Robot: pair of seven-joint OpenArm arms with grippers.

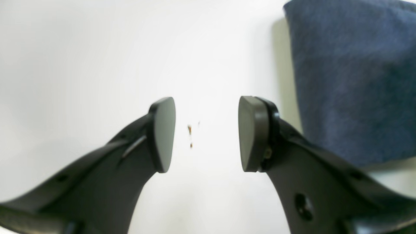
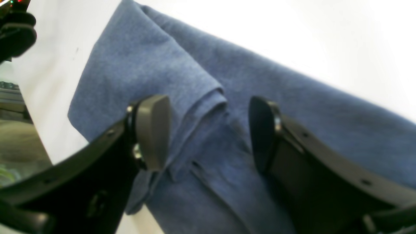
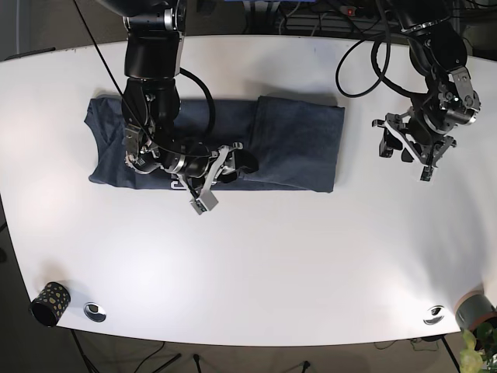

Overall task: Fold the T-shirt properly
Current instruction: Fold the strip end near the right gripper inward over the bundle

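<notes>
The T-shirt (image 3: 295, 144) under me is a heathered blue, paler and greyer where my right wrist camera sees it close, darker navy from above. My table (image 3: 311, 256) is plain white, with a few small brown specks (image 1: 189, 133) between my left end effector's (image 1: 206, 133) fingers. Both my end effectors are black with matte grey pads (image 2: 152, 130). At the near left corner stands a black cup (image 3: 49, 301) with pale dots.

White rectangular table (image 3: 272, 264), dark floor (image 3: 46, 23), cables behind (image 3: 326, 15)
</notes>
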